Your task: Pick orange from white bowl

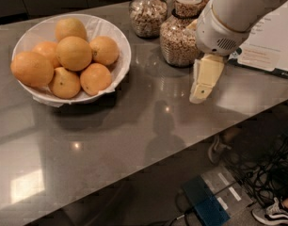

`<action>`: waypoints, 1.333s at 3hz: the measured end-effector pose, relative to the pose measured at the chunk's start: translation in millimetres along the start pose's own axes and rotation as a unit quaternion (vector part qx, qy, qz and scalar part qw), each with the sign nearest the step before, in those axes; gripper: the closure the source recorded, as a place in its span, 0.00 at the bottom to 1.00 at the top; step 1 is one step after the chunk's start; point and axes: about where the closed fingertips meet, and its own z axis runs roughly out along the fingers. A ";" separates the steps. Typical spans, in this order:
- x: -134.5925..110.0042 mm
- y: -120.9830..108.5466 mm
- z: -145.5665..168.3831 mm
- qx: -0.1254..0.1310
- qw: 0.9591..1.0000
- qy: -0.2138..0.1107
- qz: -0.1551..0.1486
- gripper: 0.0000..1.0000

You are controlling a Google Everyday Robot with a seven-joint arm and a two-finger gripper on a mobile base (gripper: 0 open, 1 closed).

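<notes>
The white bowl [116, 40] with a crinkled paper liner stands at the back left of the grey counter. It holds several yellow-orange oranges in a heap; one orange [74, 53] lies on top in the middle. A larger, deeper-orange fruit [31, 68] sits at the bowl's left rim. My gripper [201, 89] hangs point-down from the white arm, above the counter and well to the right of the bowl, in front of the glass jars. It holds nothing that I can see.
Two glass jars of grains or nuts [178, 34] [148, 12] stand at the back, right behind the gripper. White papers [271, 39] lie at the far right. The counter's front edge runs diagonally; below it lie cables, a blue box and shoes.
</notes>
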 end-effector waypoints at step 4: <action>-116.0 -11.9 -10.1 -0.025 0.986 -0.152 -0.062 0.00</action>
